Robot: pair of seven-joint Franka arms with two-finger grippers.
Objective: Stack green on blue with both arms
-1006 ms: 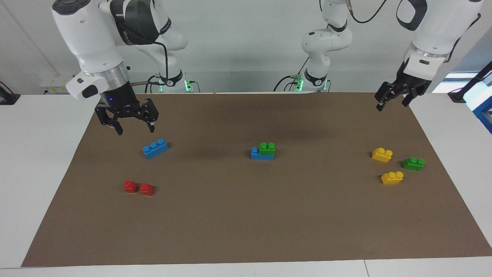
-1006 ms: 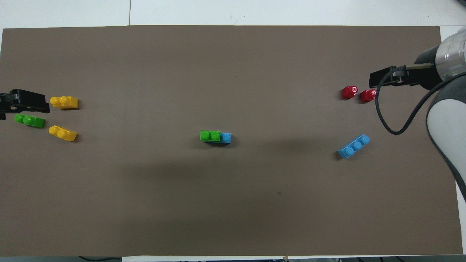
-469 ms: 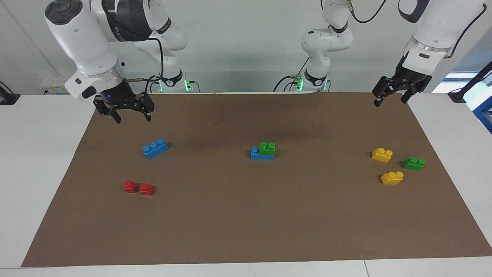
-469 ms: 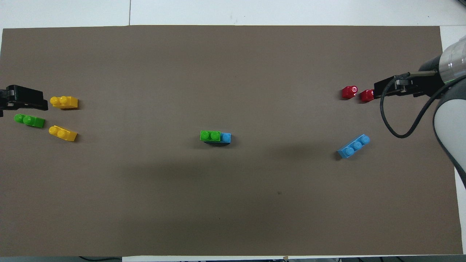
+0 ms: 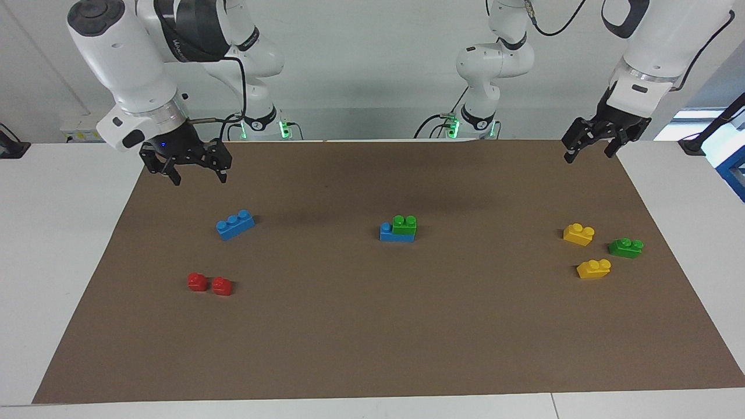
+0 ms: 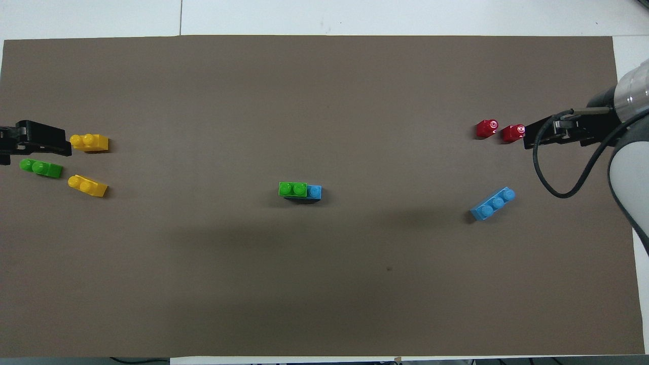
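facing view shows the green brick (image 5: 404,224) seated on the blue brick (image 5: 388,232) near the middle of the brown mat (image 5: 372,349), covering two of its studs and leaving one blue stud bare at the end toward the right arm. neither gripper touches the stack; it lies between the two of them, well apart from both.

the right gripper (image 5: 195,176) hangs in the air over the mat's corner at the right arm's end, its fingers spread apart and holding nothing. the second blue brick (image 5: 235,224) lies on the mat near it, angled, and two red bricks (image 5: 209,284) sit side by side farther from the robots than that blue one.

the left gripper (image 5: 588,155) hangs over the mat's edge at the left arm's end, fingers parted and empty. on the mat near it lie two yellow bricks (image 5: 578,233) (image 5: 593,268) and a darker green brick (image 5: 625,247), loosely grouped.

seen from overhead, the left gripper (image 6: 30,141) sits just beside one yellow brick (image 6: 89,142), and the right gripper (image 6: 550,137) sits just beside the red pair (image 6: 499,130).
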